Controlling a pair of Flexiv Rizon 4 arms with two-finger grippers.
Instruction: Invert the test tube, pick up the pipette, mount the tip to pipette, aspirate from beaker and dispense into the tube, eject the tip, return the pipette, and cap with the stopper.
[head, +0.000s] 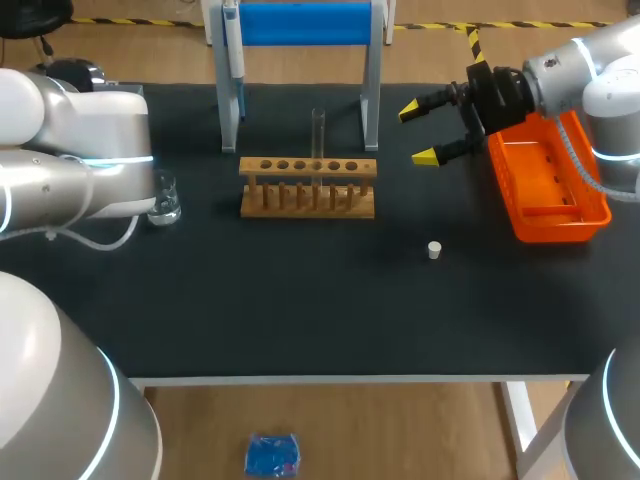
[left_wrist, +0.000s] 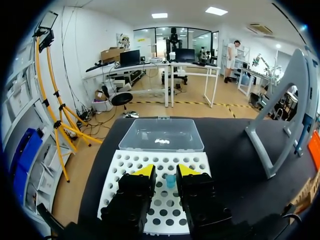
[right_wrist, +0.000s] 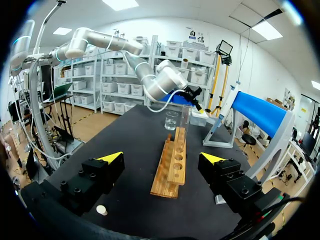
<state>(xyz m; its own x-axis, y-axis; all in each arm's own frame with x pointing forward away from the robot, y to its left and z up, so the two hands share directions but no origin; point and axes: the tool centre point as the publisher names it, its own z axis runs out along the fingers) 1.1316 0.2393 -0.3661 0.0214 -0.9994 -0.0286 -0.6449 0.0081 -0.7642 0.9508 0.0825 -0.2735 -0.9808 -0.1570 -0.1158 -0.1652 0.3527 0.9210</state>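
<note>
In the left wrist view my left gripper (left_wrist: 166, 172) hovers low over a white tip rack (left_wrist: 130, 165). Its fingers stand narrowly apart, with a small blue tip (left_wrist: 170, 180) upright in the gap between them. A clear test tube (head: 318, 128) stands upright in the wooden rack (head: 308, 187). The glass beaker (head: 164, 201) sits beside my left arm. The pipette (head: 233, 45) hangs on the blue-topped stand (head: 305, 22). A white stopper (head: 434, 250) lies on the mat. My right gripper (head: 427, 131) is wide open above the table, right of the rack, holding nothing.
An orange tray (head: 548, 185) lies at the right edge under my right arm. The tip rack's clear lid stands open just beyond it. The stand's grey leg (left_wrist: 270, 135) rises to the right of my left gripper.
</note>
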